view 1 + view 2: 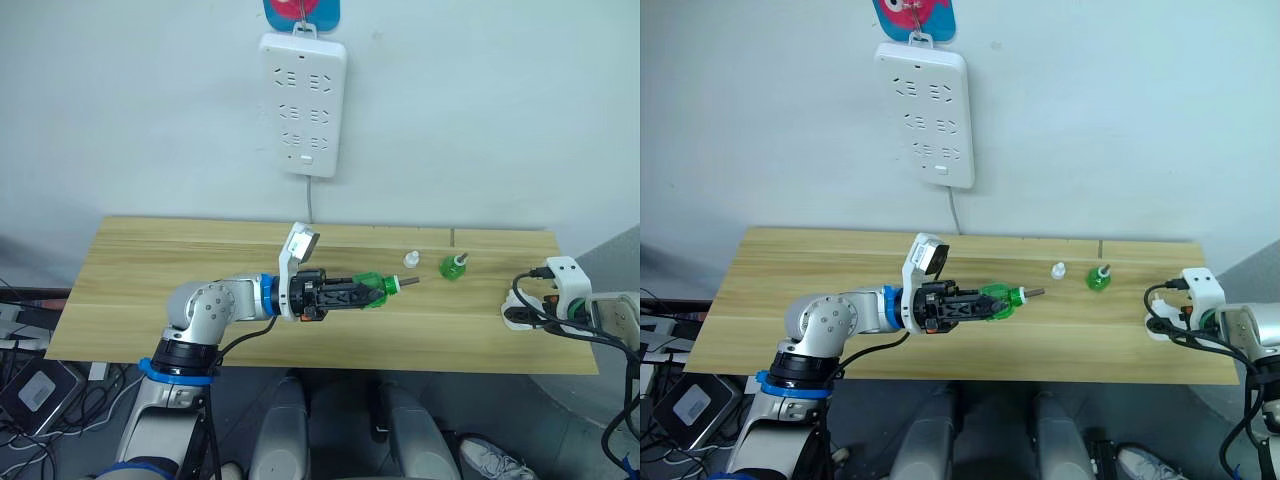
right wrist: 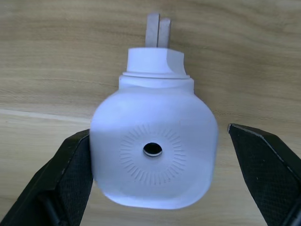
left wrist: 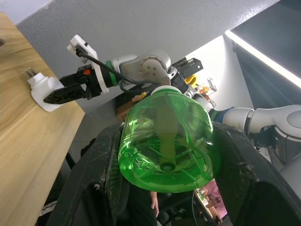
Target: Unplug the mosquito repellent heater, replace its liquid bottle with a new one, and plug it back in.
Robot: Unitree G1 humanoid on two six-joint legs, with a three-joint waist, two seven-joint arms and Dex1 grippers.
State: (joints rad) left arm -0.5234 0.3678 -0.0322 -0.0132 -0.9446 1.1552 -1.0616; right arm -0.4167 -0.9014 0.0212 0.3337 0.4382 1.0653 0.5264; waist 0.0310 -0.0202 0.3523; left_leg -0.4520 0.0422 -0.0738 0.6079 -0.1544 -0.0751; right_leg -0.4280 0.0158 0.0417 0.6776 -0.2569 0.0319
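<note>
1. Left wrist view: left gripper (image 1: 352, 292) fingers clamp a green liquid bottle (image 1: 375, 289) (wick forward, presumably ready for fitting).
2. Right gripper (image 2: 155, 188) fingers stand apart around the mosquito repellent heater (image 2: 153, 155), unplugged, on the tabletop (image 1: 180, 260).

Green bottle (image 3: 164, 139), white heater (image 2: 153, 148)

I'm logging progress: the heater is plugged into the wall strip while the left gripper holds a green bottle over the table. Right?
Not quite. The right wrist view shows the heater unplugged, lying on the table between the right gripper's fingers. The left gripper does hold the green bottle.
</note>
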